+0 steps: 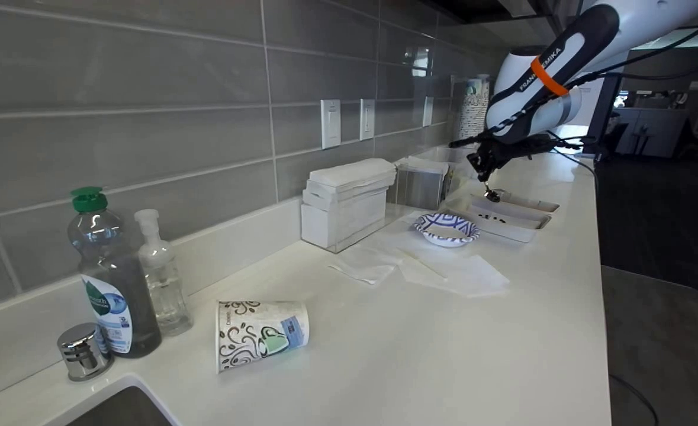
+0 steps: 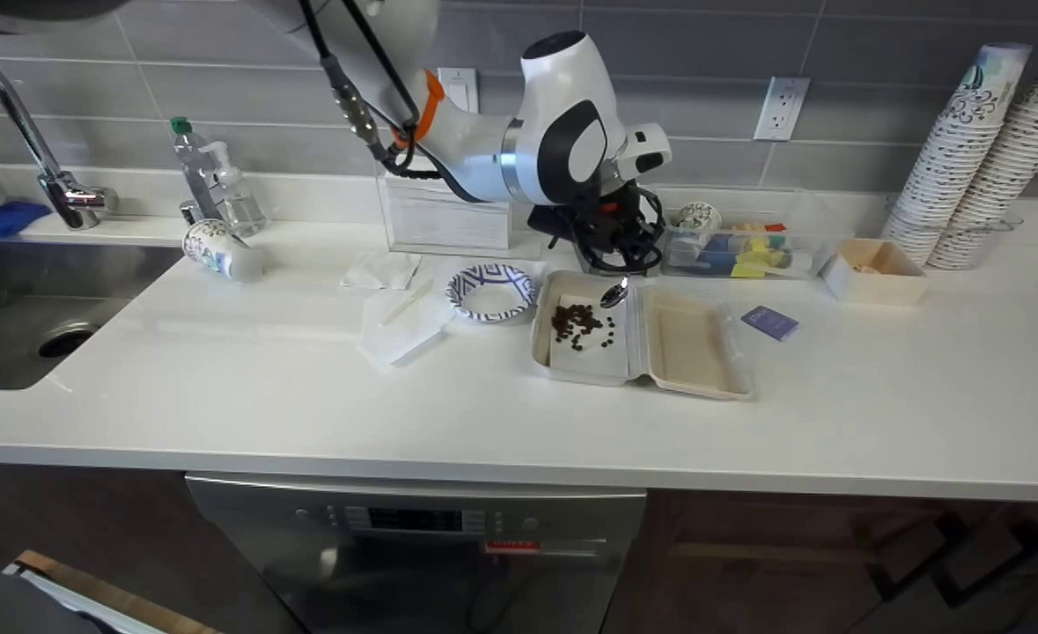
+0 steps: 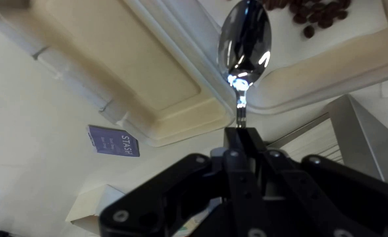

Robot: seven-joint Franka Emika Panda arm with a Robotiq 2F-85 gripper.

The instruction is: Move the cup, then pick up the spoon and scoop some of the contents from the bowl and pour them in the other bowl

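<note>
Spoon (image 3: 245,42) | in hand (image 3: 241,130) | clamshell (image 2: 688,339) below | bowl (image 2: 490,300), purple packet (image 2: 769,322) nearby

In an exterior view, the viewpoint lies near the sink (image 1: 124,408), facing lengthwise along the countertop (image 1: 443,355); in an exterior view, it lies farther off, above and beyond the front edge (image 2: 395,471), facing the tiled wall (image 2: 712,114). The wrist view looks closely down past the spoon (image 3: 245,59); both exterior views share the cup (image 1: 263,334) and bowl (image 2: 490,301).
</note>
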